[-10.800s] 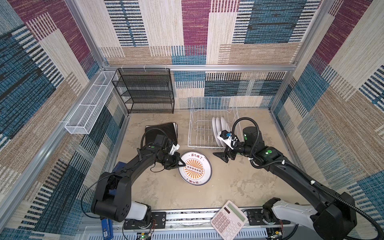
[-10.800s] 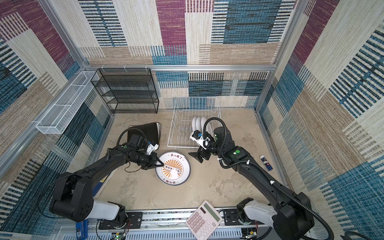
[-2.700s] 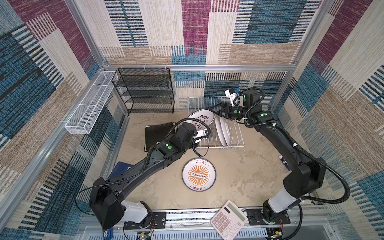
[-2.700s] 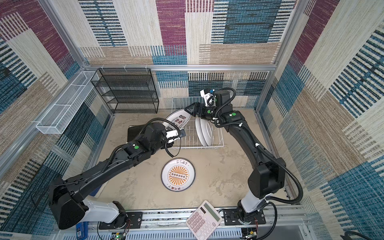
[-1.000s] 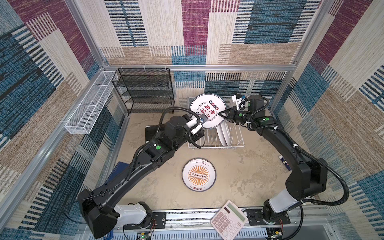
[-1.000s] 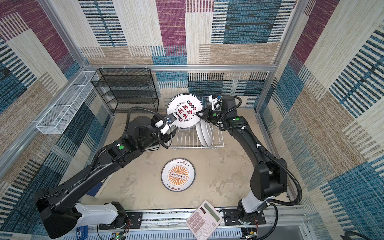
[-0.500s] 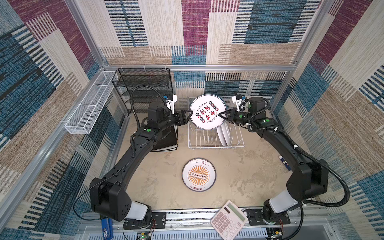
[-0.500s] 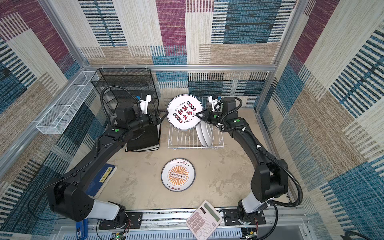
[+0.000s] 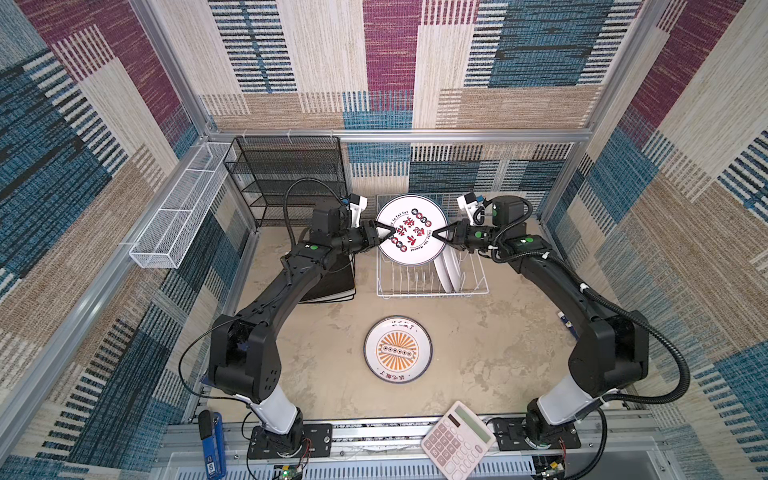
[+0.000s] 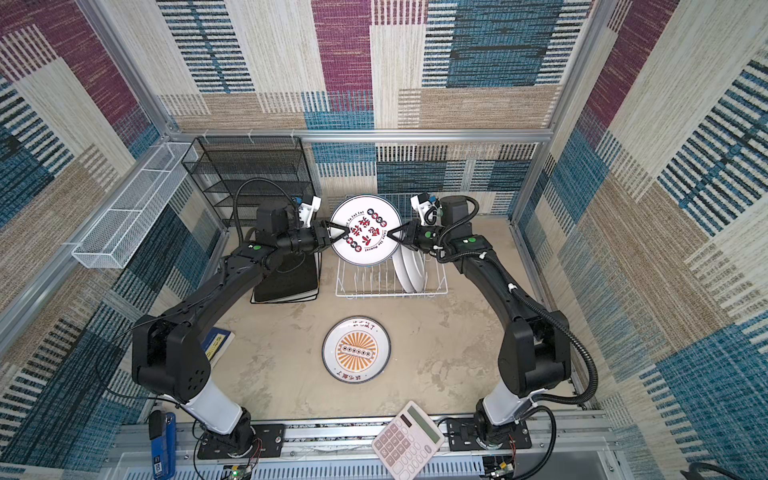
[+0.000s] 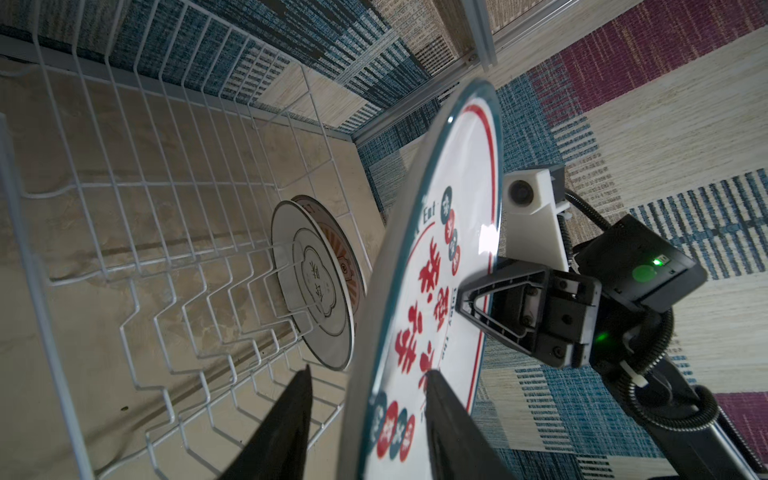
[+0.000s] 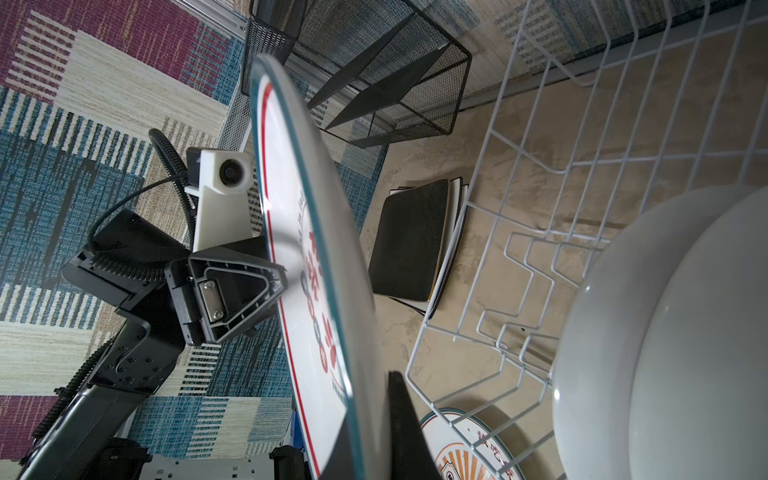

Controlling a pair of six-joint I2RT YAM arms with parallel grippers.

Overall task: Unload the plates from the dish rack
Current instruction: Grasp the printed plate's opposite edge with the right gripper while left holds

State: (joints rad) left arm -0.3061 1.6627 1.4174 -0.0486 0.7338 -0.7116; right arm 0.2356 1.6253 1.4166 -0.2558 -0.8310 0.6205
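Mid-handover, we judge: the round white red-printed plate (image 9: 411, 245) hangs above the white wire dish rack (image 9: 415, 293), its rim pinched by the right end effector (image 9: 435, 234) — the left end effector (image 9: 390, 232) straddles the opposite rim, unclamped; it must clamp next.

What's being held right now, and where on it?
The round white red-printed plate: right end effector clamps its rim; left end effector straddles the opposite rim, not closed.

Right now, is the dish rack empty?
No, white plates stand upright in the dish rack, at its right end in a top view.
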